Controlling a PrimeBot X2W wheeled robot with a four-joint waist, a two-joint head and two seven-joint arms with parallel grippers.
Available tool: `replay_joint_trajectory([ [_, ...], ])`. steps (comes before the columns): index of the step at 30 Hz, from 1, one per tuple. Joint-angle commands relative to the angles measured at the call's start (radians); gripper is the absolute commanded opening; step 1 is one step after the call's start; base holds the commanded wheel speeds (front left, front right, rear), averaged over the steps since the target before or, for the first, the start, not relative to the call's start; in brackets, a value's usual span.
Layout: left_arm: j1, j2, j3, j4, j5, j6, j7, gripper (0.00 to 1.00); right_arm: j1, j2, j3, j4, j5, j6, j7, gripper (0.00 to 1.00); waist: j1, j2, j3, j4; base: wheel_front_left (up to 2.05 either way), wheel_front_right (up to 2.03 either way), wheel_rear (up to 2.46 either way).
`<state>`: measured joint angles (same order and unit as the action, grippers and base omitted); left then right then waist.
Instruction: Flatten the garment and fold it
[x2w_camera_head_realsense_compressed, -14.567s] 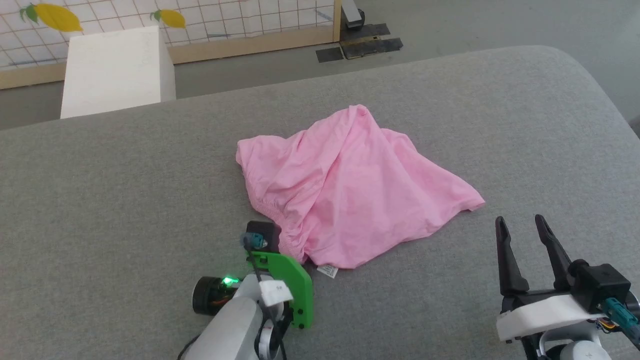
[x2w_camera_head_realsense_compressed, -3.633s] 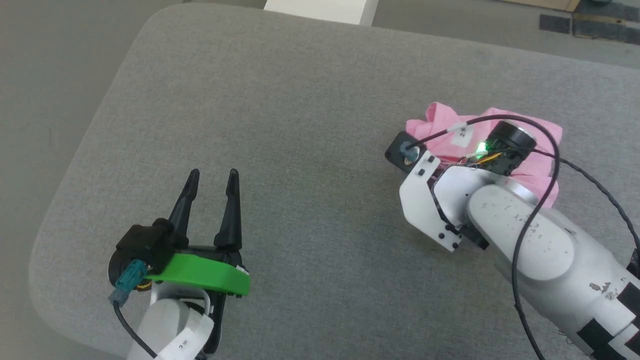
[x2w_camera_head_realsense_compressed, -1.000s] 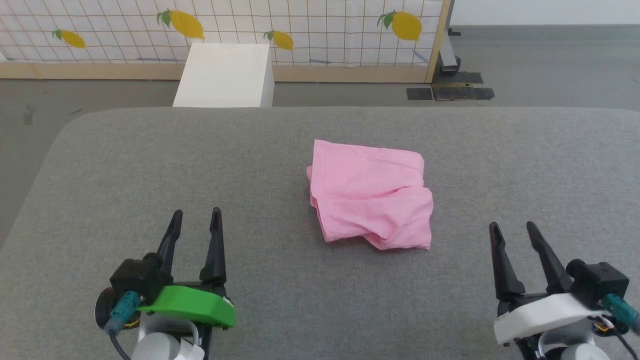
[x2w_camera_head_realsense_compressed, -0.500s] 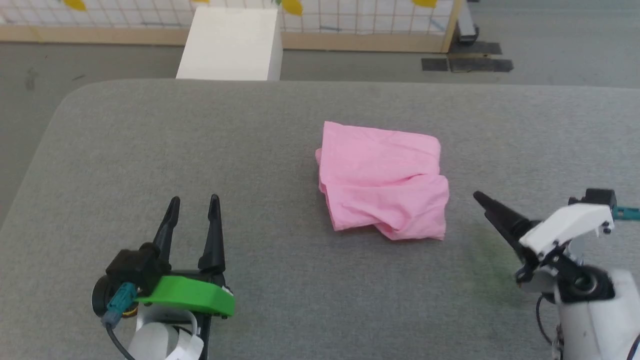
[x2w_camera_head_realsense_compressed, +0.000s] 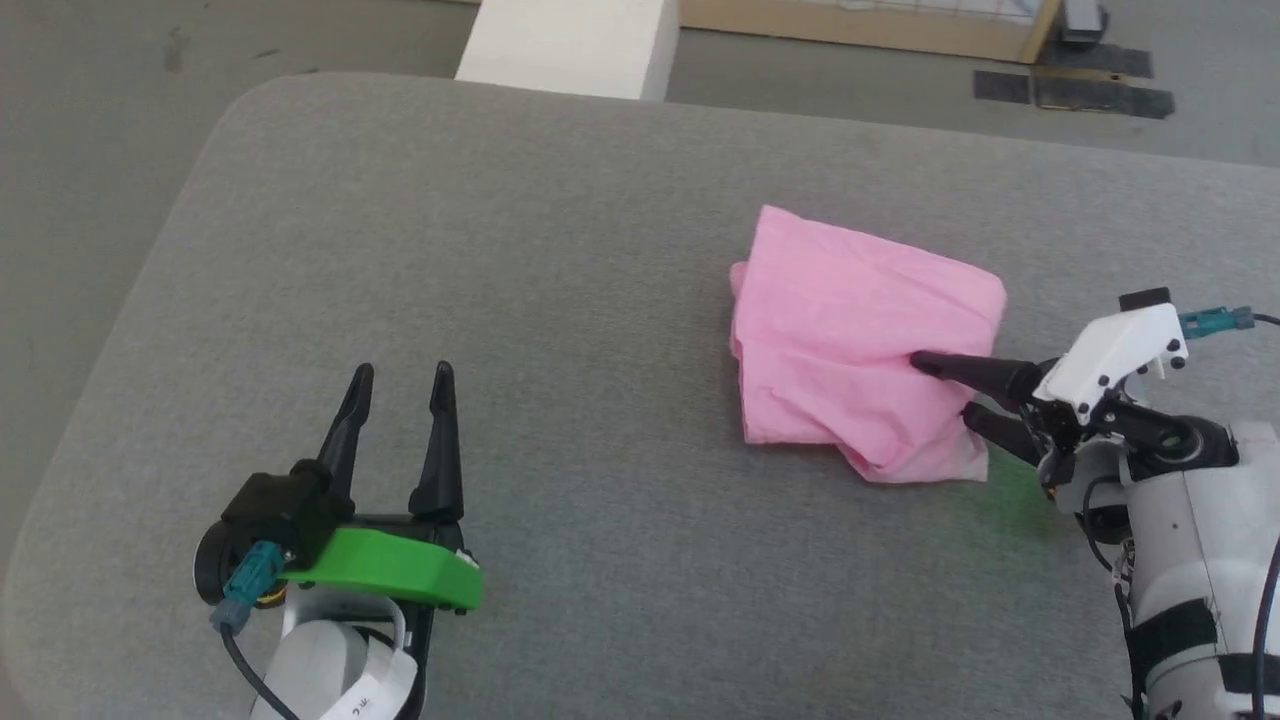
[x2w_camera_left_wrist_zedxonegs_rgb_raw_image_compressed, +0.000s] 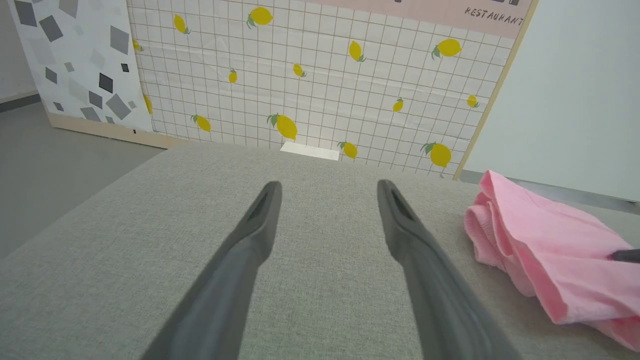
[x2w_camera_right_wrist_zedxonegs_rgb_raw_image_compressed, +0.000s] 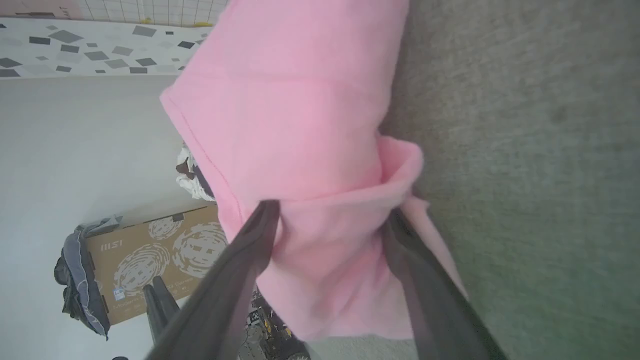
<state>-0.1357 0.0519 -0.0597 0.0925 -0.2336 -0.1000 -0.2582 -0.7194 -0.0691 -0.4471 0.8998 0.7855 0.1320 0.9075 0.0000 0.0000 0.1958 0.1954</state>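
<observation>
Well, you have open grey surface (x2w_camera_head_realsense_compressed: 500, 250) around the left gripper (x2w_camera_head_realsense_compressed: 401, 372), jaws apart; the right gripper (x2w_camera_head_realsense_compressed: 948, 392), jaws parted, straddles the garment (x2w_camera_head_realsense_compressed: 850, 320) at its right edge.

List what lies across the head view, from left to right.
left gripper → white box → garment → right arm

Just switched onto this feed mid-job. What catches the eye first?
The pink garment, folded into a rumpled bundle, lies right of centre on the grey padded surface. The right gripper reaches in sideways at its right edge, jaws open around a fold of fabric. The left gripper stands open at the lower left, apart from the cloth.
</observation>
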Motion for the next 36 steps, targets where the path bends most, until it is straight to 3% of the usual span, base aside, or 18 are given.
replay_joint_trajectory([
  [1, -0.017, -0.002, -0.001, -0.001, -0.007, 0.002, -0.004, 1.0, -0.025, 0.006, -0.004, 0.01, -0.017, -0.001, 0.016, 1.0, 0.0, 0.0, 0.016, 0.033, 0.0, 0.0, 0.0],
  [5, -0.014, -0.002, -0.005, -0.002, -0.008, 0.004, -0.004, 1.0, -0.053, 0.014, -0.014, 0.016, -0.05, -0.001, 0.027, 0.96, 0.0, 0.0, 0.017, 0.047, 0.0, 0.0, 0.0],
  [6, -0.014, -0.002, -0.006, -0.002, -0.009, 0.005, -0.004, 1.0, -0.059, 0.016, -0.016, 0.014, -0.055, -0.001, 0.026, 0.5, 0.0, 0.0, 0.017, 0.049, 0.0, 0.0, 0.0],
  [9, -0.014, -0.002, -0.008, -0.002, -0.01, 0.007, -0.004, 1.0, -0.069, 0.018, -0.014, 0.004, -0.065, -0.001, 0.024, 0.0, 0.0, 0.0, 0.016, 0.053, 0.0, 0.0, 0.0],
  [17, -0.01, -0.002, -0.012, -0.001, -0.011, 0.012, -0.004, 1.0, -0.051, 0.019, 0.081, -0.041, -0.105, -0.001, 0.023, 0.0, 0.0, 0.0, 0.008, 0.025, 0.0, 0.0, 0.0],
  [21, -0.006, -0.002, -0.006, -0.005, -0.006, 0.011, -0.004, 1.0, -0.035, 0.019, 0.175, -0.103, -0.195, -0.001, 0.026, 0.0, 0.0, 0.0, 0.006, -0.013, 0.0, 0.0, 0.0],
  [30, -0.018, -0.002, 0.023, -0.03, 0.024, 0.001, -0.004, 1.0, -0.04, -0.049, 0.455, -0.36, -0.406, -0.001, 0.161, 0.0, 0.0, 0.0, 0.045, -0.179, 0.0, 0.0, 0.0],
  [36, -0.058, -0.002, 0.014, -0.046, 0.054, -0.013, -0.004, 1.0, -0.04, -0.127, 0.535, -0.497, -0.457, -0.001, 0.234, 0.0, 0.0, 0.0, 0.089, -0.308, 0.0, 0.0, 0.0],
])
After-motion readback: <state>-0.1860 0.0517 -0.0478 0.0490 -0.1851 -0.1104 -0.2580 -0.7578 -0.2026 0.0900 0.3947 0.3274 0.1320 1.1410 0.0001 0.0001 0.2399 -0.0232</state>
